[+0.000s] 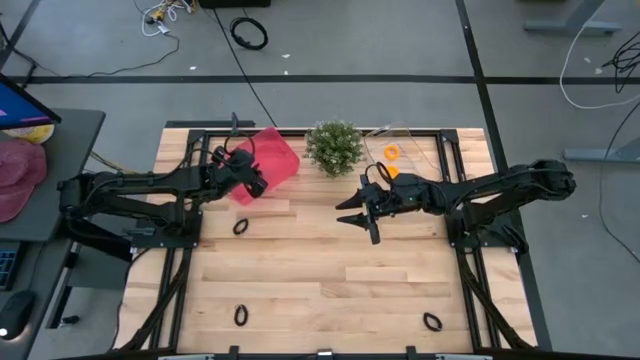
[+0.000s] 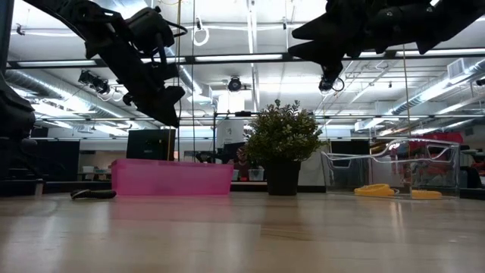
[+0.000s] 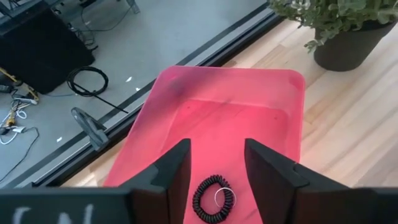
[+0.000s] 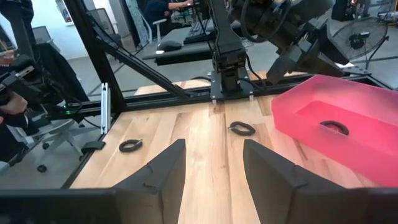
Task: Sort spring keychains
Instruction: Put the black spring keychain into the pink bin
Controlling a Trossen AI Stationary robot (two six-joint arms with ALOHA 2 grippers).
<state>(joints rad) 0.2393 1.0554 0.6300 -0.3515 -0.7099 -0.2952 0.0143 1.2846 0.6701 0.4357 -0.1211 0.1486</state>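
Black spring keychain [image 3: 212,198] now sits inside the pink bin [image 3: 186,118], left gripper [image 3: 214,165] above it with fingers spread and empty. Lift straight up off the bin. Right gripper [image 1: 362,215] hovers beside the potted plant [image 1: 334,147], fingers apart, holding nothing

Floor [image 1: 400,40]: grey, smooth, crossed by dark tape lines.
Cables: black cable coil [image 1: 249,33] and loose white leads on floor.
Desk [image 1: 60,150]: dark, beside table.
Ceiling [image 2: 250,68]: exposed ducts, strip lights.
Fan [image 4: 362,38]: standing, far corner.
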